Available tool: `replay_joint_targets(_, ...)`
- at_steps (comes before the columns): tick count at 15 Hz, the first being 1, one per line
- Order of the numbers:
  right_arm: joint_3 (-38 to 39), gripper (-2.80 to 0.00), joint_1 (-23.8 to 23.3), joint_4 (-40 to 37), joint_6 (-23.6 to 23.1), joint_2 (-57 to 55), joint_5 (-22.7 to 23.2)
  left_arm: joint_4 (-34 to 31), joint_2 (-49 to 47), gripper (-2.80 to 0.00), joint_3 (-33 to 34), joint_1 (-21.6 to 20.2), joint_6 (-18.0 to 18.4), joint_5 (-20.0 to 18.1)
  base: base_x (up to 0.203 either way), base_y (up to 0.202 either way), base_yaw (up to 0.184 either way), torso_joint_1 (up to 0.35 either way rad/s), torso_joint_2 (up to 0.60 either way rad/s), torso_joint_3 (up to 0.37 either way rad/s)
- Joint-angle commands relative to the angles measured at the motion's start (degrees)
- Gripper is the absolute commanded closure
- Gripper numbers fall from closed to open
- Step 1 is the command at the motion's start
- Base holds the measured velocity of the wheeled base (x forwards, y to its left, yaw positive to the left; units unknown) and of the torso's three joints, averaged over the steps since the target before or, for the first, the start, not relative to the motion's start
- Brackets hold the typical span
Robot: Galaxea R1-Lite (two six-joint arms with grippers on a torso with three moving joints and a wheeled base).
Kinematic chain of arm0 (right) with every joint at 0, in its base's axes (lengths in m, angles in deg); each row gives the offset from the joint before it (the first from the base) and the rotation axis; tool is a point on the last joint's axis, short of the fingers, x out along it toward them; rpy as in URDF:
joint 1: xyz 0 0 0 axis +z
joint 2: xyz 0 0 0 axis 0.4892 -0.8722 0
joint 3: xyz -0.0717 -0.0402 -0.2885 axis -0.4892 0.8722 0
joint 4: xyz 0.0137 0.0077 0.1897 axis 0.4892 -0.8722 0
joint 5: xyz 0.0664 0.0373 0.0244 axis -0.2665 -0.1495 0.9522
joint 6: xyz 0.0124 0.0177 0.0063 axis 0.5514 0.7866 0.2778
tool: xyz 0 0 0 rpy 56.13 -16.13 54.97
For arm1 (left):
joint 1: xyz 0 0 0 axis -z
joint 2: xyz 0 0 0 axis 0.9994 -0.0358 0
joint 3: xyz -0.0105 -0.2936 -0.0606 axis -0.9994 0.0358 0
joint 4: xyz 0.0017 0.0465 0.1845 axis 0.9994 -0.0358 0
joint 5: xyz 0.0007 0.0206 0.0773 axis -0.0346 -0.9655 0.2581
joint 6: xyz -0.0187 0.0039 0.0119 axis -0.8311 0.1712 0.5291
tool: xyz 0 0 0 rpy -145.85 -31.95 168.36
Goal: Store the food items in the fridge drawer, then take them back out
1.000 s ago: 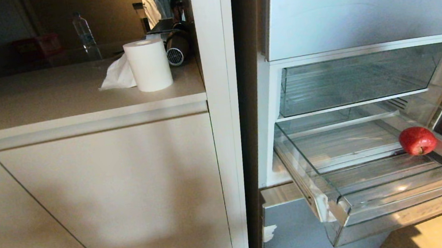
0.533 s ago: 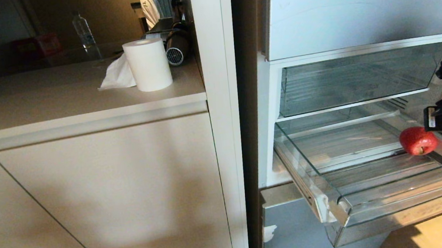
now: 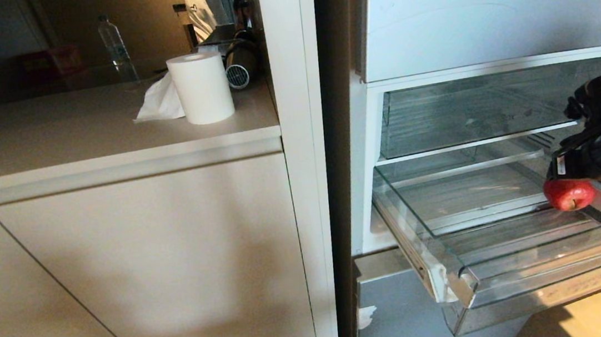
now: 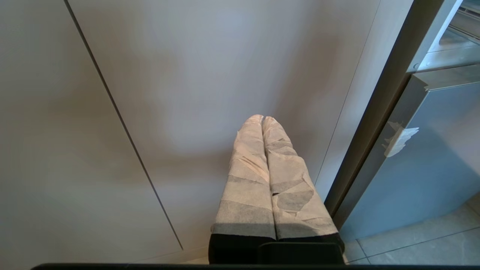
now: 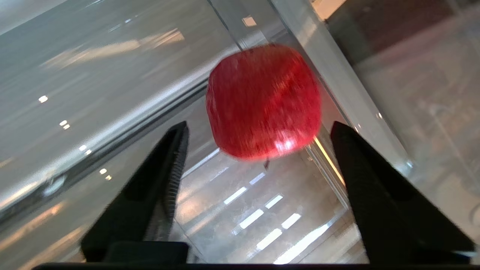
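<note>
The apple (image 5: 263,102) is sat in the pulled-out fridge drawer (image 3: 518,274), right by its side wall. The right gripper (image 5: 258,140) is hung just over it, jaws spread wide either side, nothing pinched.

Right arm reaching in from the right edge of the head view, black wrist angled downward. Right gripper (image 5: 258,137) with its two black fingers (image 5: 165,176) spread wide apart, tips pointing down and away from the wrist camera, nothing clamped between them. Left arm parked low, out of the head view. Left gripper (image 4: 262,119) with tape-wrapped fingers (image 4: 247,168) pressed flat together along their whole length, holding nothing.
</note>
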Motion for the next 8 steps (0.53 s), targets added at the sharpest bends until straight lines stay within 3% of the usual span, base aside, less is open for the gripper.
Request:
replay_joint_targets(1, -3.4, -2.8, -0.6, -1.1, 0.3, -3.7, -0.1, 0.0, 0.0, 0.0, 0.1, 0.0, -0.3, 0.0, 0.0, 0.0, 0.0, 0.0, 0.0, 0.0)
replay_joint_targets(8, -5.3, -2.8, -2.0, -2.6, 0.0, -6.8, -0.1, 0.0, 0.0, 0.0, 0.1, 0.0, -0.3, 0.0, 0.0, 0.0, 0.0, 0.0, 0.0, 0.0)
